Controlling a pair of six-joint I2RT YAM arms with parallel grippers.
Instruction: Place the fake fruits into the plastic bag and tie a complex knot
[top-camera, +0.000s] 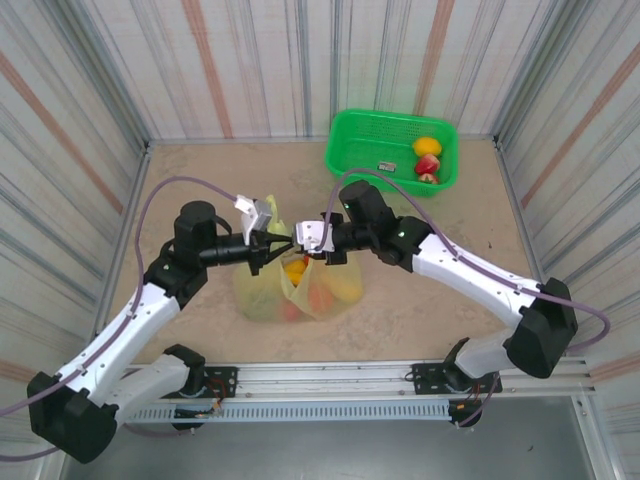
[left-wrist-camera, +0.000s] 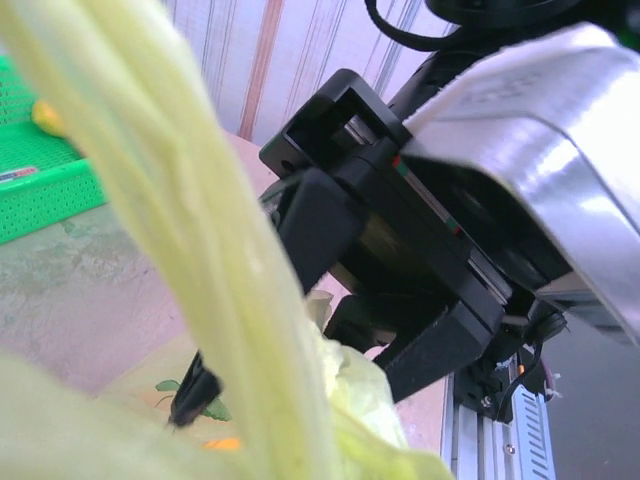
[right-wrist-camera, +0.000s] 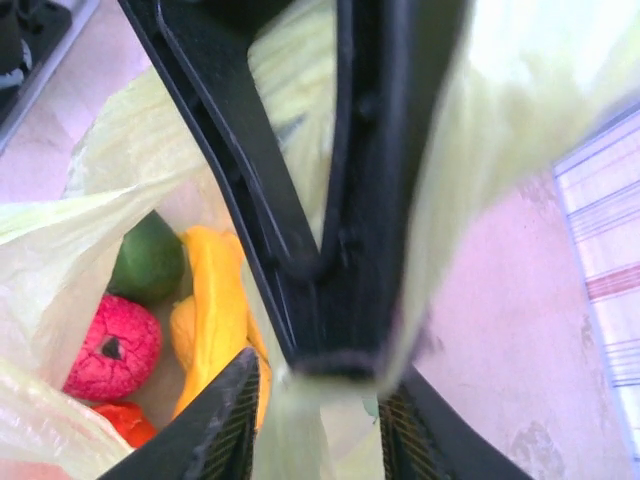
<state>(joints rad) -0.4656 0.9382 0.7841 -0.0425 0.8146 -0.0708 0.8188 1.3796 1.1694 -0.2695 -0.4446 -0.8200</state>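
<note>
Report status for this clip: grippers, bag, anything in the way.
Left gripper shut on plastic bag handle; right gripper open astride it. Fake fruits inside bag. Other fruits in green basket.

Rigid bright green plastic mesh basket (top-camera: 360, 140) at far right of mottled beige surface (top-camera: 200, 180), near the striped corrugated wall panels (top-camera: 250, 60); slotted metal rail (top-camera: 330, 385) along the near edge.
</note>
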